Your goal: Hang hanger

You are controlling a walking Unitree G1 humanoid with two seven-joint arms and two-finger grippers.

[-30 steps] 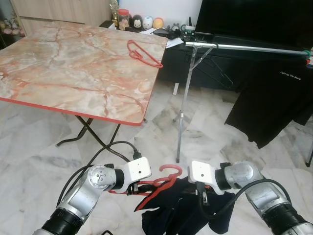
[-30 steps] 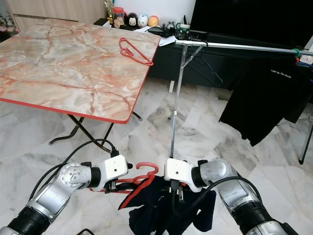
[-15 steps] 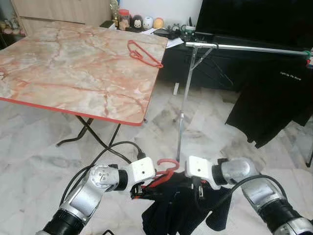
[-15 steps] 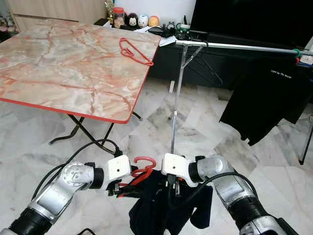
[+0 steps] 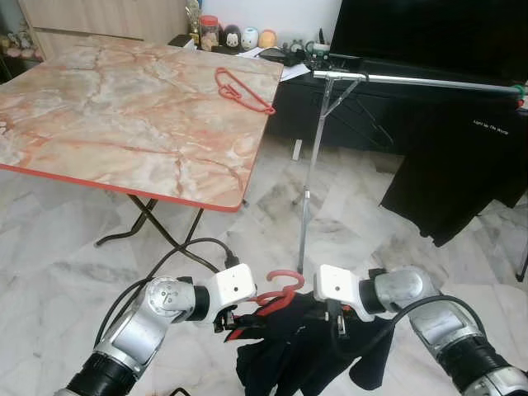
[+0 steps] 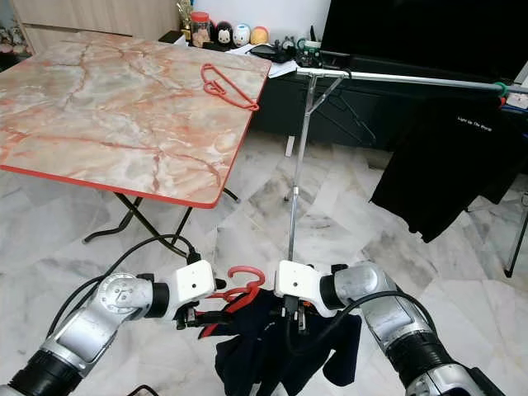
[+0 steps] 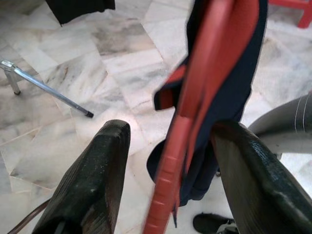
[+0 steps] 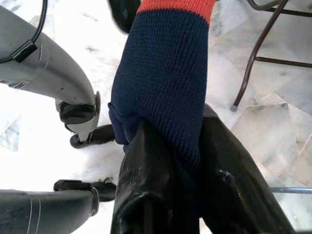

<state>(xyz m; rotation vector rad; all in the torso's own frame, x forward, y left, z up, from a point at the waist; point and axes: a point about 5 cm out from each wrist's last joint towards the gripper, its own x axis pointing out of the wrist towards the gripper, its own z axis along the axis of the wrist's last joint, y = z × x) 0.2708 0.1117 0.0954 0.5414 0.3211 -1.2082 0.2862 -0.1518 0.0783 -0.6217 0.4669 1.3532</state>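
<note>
Left wrist view: red hanger [image 7: 195,97] between spread jaws; right jaws pinching navy garment [image 8: 165,83].

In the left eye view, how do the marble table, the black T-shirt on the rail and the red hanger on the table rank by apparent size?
1. marble table, largest.
2. black T-shirt.
3. red hanger, smallest.

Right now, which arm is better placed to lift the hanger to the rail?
Probably left. The left gripper straddles the red hanger, fingers apart around its arm. The right gripper is clamped on the navy garment, and the clothes rail stands ahead.
</note>
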